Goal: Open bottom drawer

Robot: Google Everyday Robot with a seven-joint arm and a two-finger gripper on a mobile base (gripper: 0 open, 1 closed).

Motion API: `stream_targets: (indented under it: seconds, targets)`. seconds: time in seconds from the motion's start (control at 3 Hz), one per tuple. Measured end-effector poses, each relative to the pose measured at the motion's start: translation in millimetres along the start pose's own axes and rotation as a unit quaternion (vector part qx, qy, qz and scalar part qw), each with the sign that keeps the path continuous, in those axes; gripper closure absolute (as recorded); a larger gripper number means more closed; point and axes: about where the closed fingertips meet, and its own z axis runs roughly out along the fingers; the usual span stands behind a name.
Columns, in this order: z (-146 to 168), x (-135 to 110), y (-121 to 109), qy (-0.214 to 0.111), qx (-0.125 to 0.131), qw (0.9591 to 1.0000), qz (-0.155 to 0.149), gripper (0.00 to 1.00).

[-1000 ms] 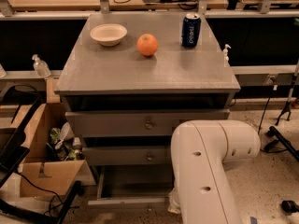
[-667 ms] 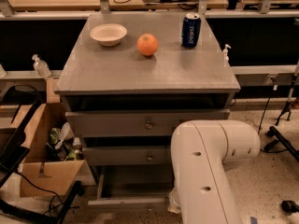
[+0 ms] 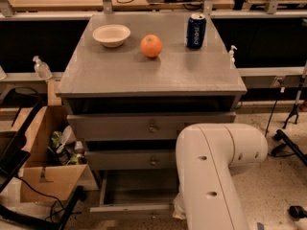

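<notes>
the bottom drawer (image 3: pixel 136 211) is the lowest one in the grey cabinet (image 3: pixel 153 75) and stands pulled out from it, its grey inside open to view and its flat front edge forward of the cabinet. against the pictures from a second ago nothing seems to have shifted: the drawer is just as far out and the arm sits in the same spot. the two drawers above it, the middle drawer (image 3: pixel 129 159) and the top drawer (image 3: pixel 144 127), are closed or nearly so.

the white arm (image 3: pixel 211 176) fills the space at the cabinet's front right, bent at a thick elbow and running downward. the gripper (image 3: pixel 178 209) shows only as a pale bit by the drawer's right front end; open or closed, i cannot tell.

on the cabinet's top sit a bowl (image 3: pixel 111 35), an orange (image 3: pixel 151 46) and a blue can (image 3: pixel 195 31). a cardboard box (image 3: pixel 45 181) stands left of the cabinet.
</notes>
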Motion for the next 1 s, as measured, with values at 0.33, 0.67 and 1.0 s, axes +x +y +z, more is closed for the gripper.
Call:
stream_targets:
  seconds: [0.33, 0.67, 1.0]
  targets:
    - [0.0, 0.0, 0.0, 0.000, 0.000, 1.0000, 0.000, 1.00]
    - [-0.1, 0.0, 0.0, 0.000, 0.000, 1.0000, 0.000, 1.00]
    - [-1.4, -0.3, 0.2, 0.000, 0.000, 1.0000, 0.000, 1.00]
